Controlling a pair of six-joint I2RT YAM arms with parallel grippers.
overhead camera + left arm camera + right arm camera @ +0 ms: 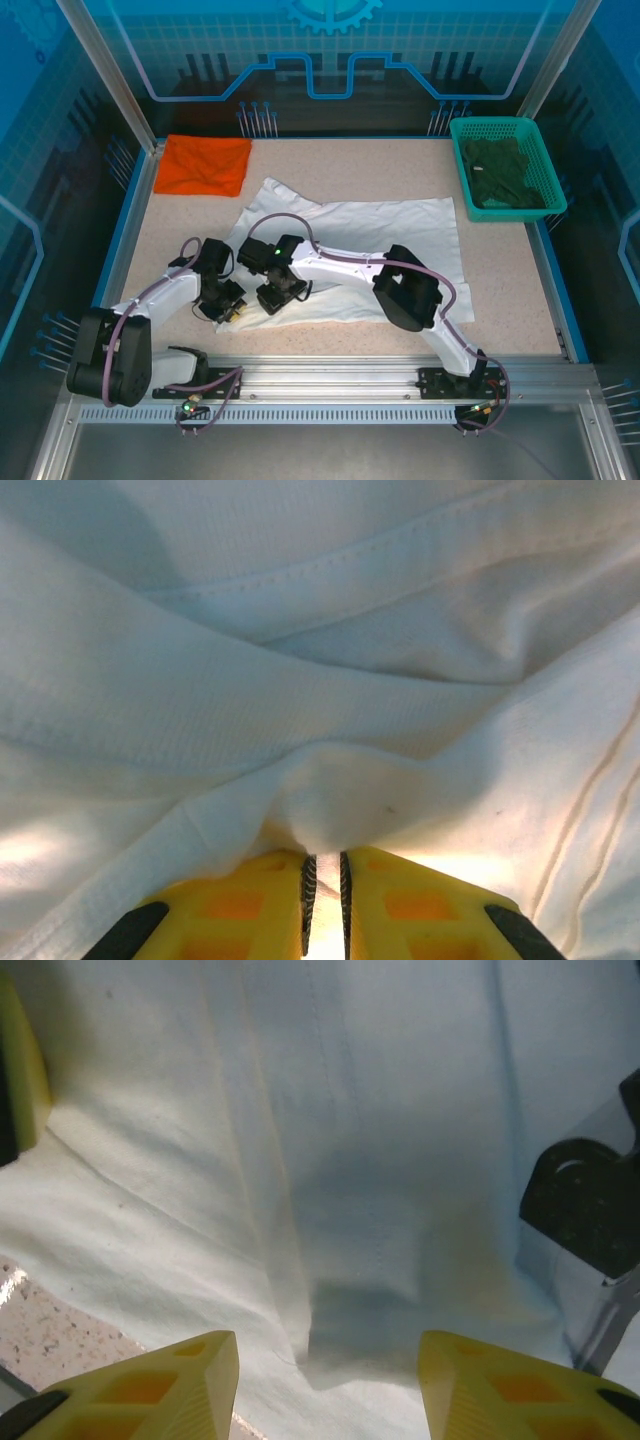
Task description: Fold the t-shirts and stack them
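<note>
The white t-shirt [380,225] lies spread and wrinkled across the middle of the table. The orange t-shirt [205,163] lies folded at the back left corner. My left gripper [228,305] is down on the white shirt's near left edge. In the left wrist view its yellow jaws [324,858] are shut on a pinched ridge of the white cloth [300,680]. My right gripper [280,292] hangs just to the right of it, over the same edge. Its fingers [325,1340] stand half open above a folded edge of the white shirt [350,1110], with nothing held.
A green basket [461,170] holding dark green cloth [505,170] stands at the back right. Bare speckled tabletop [40,1330] shows beside the shirt's edge. A black machine part [590,1200] sits close on the right of the right wrist view.
</note>
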